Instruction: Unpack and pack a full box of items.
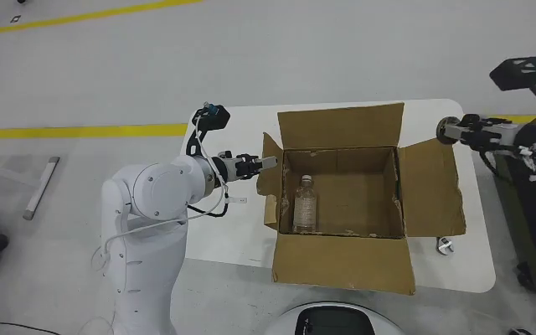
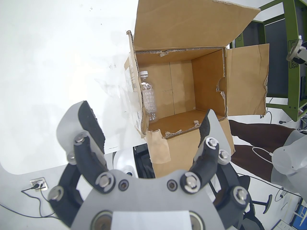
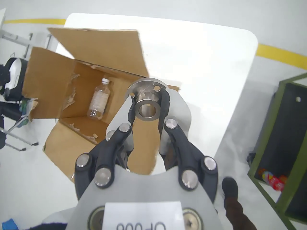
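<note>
Top view: the cardboard box [image 1: 343, 261] stands in the middle of the white desk [image 1: 239, 239] with all four flaps folded outward. A single clear plastic bottle [image 1: 305, 206] lies flat on the box floor along the wall on my left, its white cap pointing away from the robot body.

Left arm: I see it bent at the elbow over the left edge of the desk, with the forearm running level toward the box. The left hand [image 1: 268, 162] points at the left side flap and sits just beside it; I cannot tell whether the tips touch the cardboard. In the left wrist view the two padded fingers [image 2: 92, 123] are spread wide with nothing between them, and the box opening lies ahead of them.

Right arm: it comes in from the right side, over the far right corner of the desk, just outside the right flap. The right hand [image 1: 459, 130] is closed on a metal flanged bushing [image 1: 446, 130]. In the right wrist view the fingers grip the narrow neck of the part, its round flange faces away from the wrist, and the hand looks down at an angle toward the open box.

A second small metal part [image 1: 445, 245] sits on the desk just beside the near corner of the right flap.
</note>
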